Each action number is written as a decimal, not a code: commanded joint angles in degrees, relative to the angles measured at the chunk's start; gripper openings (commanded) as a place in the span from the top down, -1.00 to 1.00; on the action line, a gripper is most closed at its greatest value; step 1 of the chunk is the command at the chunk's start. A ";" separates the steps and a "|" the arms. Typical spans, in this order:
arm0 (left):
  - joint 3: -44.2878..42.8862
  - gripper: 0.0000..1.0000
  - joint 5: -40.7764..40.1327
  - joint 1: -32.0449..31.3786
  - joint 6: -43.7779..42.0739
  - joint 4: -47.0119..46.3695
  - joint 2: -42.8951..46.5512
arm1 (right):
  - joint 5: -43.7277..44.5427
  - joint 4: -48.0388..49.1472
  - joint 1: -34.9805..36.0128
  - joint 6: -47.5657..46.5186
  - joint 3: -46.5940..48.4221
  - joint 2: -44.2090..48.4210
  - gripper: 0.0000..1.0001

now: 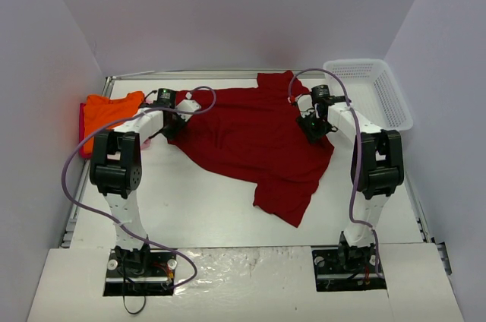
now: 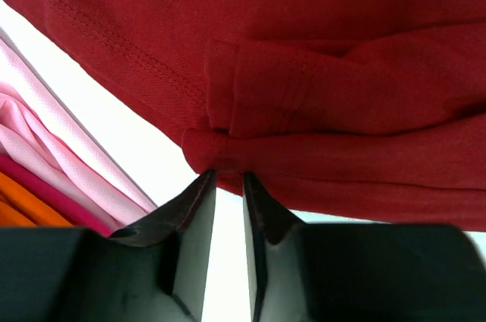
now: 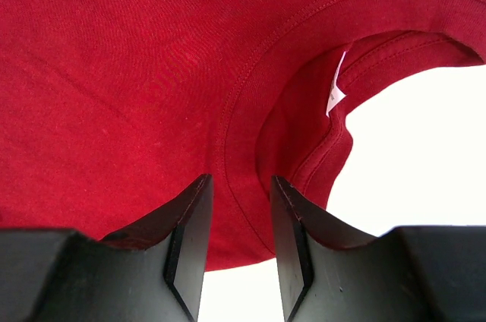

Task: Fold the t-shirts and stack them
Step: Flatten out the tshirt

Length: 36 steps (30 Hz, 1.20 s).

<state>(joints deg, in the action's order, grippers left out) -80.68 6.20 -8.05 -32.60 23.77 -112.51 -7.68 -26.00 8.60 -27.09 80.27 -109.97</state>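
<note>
The white table [image 1: 220, 208] carried 4 shirts and 1 basket. A dark red t-shirt [image 1: 250, 136] lay spread and rumpled across its middle. An orange t-shirt, a hot pink t-shirt and a pale pink t-shirt [image 2: 45, 132] lay bunched together at the far left. A white mesh basket [image 1: 396, 94] stood in the far right corner.

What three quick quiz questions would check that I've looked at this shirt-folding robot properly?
1. Which shirt are the left gripper and the right gripper both at? A) orange B) dark red shirt C) pale pink
2. True or false: the white basket stands on the far left of the scene.
3. Which part of the shirt lies just ahead of the right gripper's fingers in its wrist view?
Key: 1 B. 2 False; the white basket is at the far right. 3 The neck opening, with its white label.
</note>
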 commanded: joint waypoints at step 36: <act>8.16 0.95 3.65 0.41 0.69 12.36 28.74 | -0.93 -2.48 -0.78 -0.77 -0.90 7.05 0.38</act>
<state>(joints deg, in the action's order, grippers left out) -73.97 8.75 -8.05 -32.38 33.63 -88.73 -8.03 -26.28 8.47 -27.14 80.14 -106.80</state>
